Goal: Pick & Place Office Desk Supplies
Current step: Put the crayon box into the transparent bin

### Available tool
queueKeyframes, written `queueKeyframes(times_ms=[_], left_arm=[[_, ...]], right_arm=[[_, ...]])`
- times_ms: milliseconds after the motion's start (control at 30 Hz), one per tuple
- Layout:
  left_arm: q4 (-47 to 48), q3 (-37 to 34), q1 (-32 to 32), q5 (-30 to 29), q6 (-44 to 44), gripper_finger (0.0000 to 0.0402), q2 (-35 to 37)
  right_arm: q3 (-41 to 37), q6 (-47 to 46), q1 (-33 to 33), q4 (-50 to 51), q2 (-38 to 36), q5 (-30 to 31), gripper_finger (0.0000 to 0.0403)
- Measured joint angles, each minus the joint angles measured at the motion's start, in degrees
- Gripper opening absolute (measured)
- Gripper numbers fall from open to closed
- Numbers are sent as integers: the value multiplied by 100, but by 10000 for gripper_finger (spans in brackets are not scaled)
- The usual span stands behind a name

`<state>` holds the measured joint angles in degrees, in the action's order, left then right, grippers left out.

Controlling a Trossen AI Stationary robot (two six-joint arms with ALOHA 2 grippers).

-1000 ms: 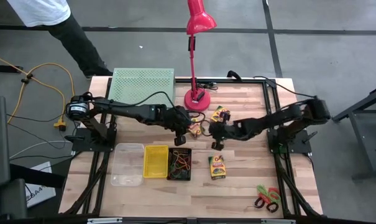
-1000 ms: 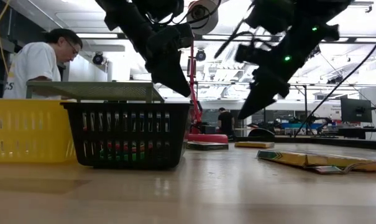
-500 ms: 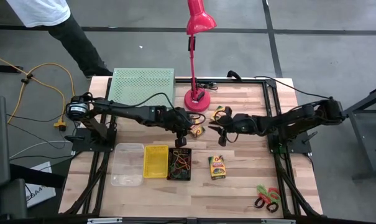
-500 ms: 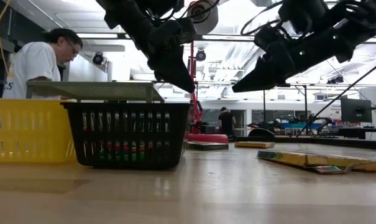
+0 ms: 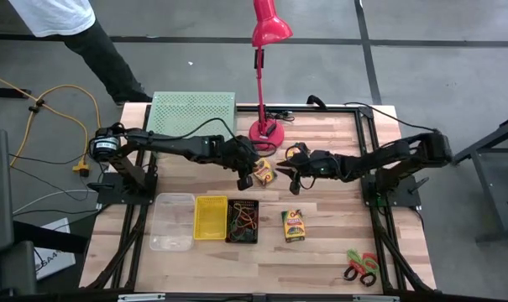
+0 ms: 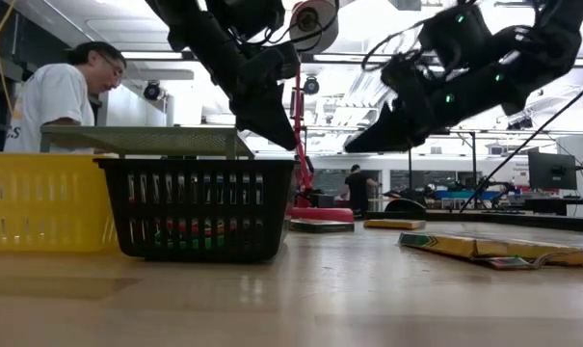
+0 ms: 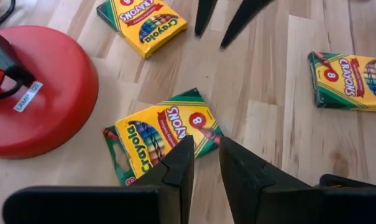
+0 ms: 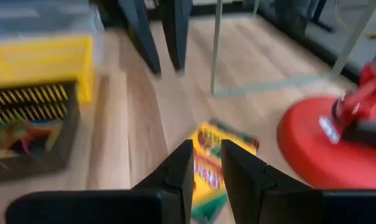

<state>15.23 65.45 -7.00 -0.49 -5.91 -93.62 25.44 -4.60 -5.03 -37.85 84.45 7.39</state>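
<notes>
Three yellow crayon boxes lie flat on the table. The middle one (image 5: 264,172) (image 7: 166,134) (image 8: 211,163) sits between my two grippers. A second (image 5: 298,152) (image 7: 141,22) is by the lamp, and a third (image 5: 294,225) (image 7: 352,81) lies nearer the front. My left gripper (image 5: 245,179) (image 7: 205,163) (image 6: 275,130) hovers over the middle box's left end, open by a narrow gap. My right gripper (image 5: 285,172) (image 8: 205,167) (image 6: 354,146) hovers at its right side, slanting toward the table's left, also open by a narrow gap. Red and green scissors (image 5: 360,267) lie near the front right.
A clear bin (image 5: 171,221), a yellow bin (image 5: 210,217) and a black mesh bin (image 5: 243,220) holding coloured loops stand in a row near the front left. The red lamp's base (image 5: 264,134) and the green perforated rack (image 5: 191,115) stand at the far edge. A person stands beyond the far left corner.
My right gripper has risen and tipped from pointing steeply down to a flatter slant toward the table's left, ending close over the middle crayon box. My left gripper has shifted slightly toward the far edge. No object has moved.
</notes>
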Motion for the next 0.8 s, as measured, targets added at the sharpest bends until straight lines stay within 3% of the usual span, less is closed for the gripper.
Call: queueKeyframes(times_ms=[333, 800], left_arm=[[17, 0, -7, 0, -22, 71, -2], [4, -4, -5, 0, -140, 71, -2]], right_arm=[[-6, -313, 190, -410, 395, 20, 70], [16, -282, 261, -741, 407, 37, 70]])
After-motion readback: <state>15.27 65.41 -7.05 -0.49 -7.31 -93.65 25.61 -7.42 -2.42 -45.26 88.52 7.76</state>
